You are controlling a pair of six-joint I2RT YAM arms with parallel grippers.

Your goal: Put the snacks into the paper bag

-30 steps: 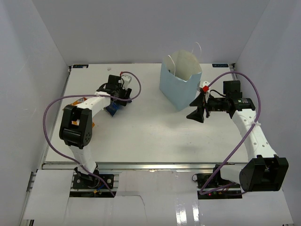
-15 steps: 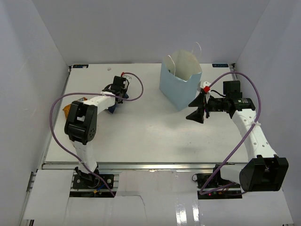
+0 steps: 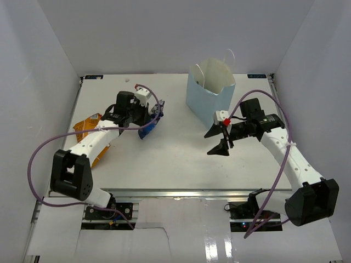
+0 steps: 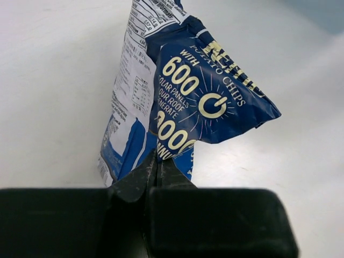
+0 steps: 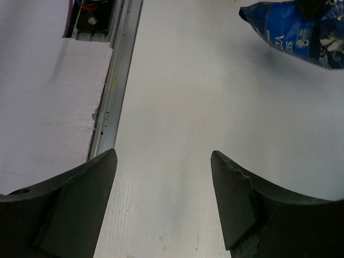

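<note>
Blue-and-white chip packet (image 3: pixel 149 126) hangs pinched in the closed left gripper (image 4: pixel 157 173) at centre left, not yet in the paper bag (image 3: pixel 208 104) at upper centre, while the right gripper (image 3: pixel 218 141) gapes empty just below the bag and an orange bag (image 3: pixel 86 125) waits at far left.

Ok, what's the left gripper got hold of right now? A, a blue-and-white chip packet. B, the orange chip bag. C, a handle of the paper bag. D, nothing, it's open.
A: in the left wrist view the left gripper is pinched shut on an edge of the blue-and-white chip packet.
</note>
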